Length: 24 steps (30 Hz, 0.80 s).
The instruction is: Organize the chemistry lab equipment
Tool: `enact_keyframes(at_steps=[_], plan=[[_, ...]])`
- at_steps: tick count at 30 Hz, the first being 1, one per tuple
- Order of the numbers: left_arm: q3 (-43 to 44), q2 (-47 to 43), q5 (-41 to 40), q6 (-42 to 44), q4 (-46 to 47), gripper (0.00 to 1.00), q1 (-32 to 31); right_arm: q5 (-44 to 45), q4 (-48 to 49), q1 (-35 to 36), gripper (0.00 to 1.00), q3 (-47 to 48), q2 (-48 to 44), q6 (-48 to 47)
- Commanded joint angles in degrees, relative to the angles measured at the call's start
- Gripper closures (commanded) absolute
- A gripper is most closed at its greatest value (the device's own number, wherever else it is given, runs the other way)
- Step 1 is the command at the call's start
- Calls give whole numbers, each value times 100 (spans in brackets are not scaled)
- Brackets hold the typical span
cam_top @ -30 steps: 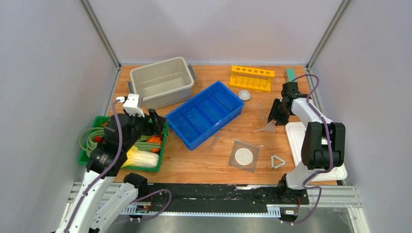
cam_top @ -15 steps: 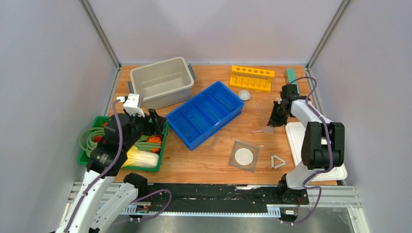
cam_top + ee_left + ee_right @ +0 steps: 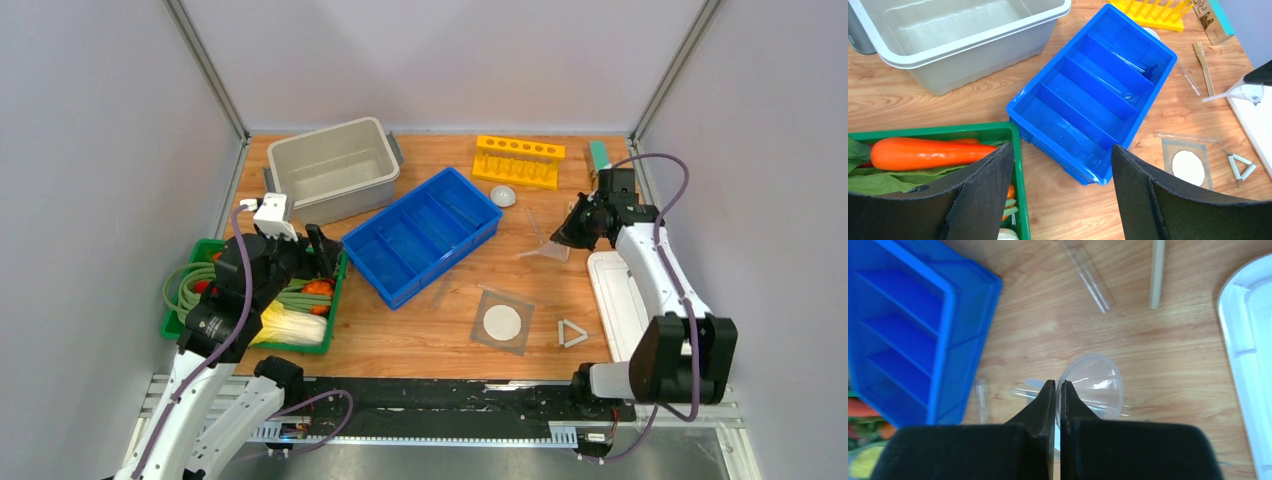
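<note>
The right arm's elbow has swung out toward the near right corner. The right pincer (image 3: 1058,386), half open a second ago, has pinched fully shut on the rim of the clear funnel (image 3: 1098,382), which has shifted slightly with it. Just ahead of its fingertips lie the thin clear rods (image 3: 1093,277). The white lid (image 3: 1248,340) lies to its right and the blue divided tray (image 3: 908,330) to its left. Farther off, back toward the arm bases, are the grey mesh with white disc (image 3: 503,322) and the white triangle (image 3: 572,333). The clear round dish (image 3: 503,196) sits beyond the tray's far corner. The left pincer (image 3: 1062,147) has not moved. It gapes wide, holding nothing, above the green tray (image 3: 1015,150) with the carrot (image 3: 923,152).
</note>
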Motion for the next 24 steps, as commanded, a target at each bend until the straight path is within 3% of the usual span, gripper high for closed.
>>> enact_keyframes(at_steps=[1, 4, 9, 14, 19, 24], plan=[[124, -5, 53, -97, 179, 21, 18, -225, 613, 162, 100, -101, -843, 1529], [116, -14, 53, -97, 179, 21, 27, 2, 1535, 794, 100, -611, -1335, 2838], [124, -22, 36, -97, 153, 22, 27, 2073, 2434, 2392, 100, -709, -1399, 4177], [151, -145, -192, -71, 82, 22, 18, 3630, 2830, 3667, 100, -288, -793, 5074], [230, -233, -412, -18, -49, 24, 18, 4176, 3418, 4433, 100, 143, 42, 5514], [265, -295, -676, -27, -155, 25, 18, 4723, 3393, 4864, 100, 574, 912, 6356]])
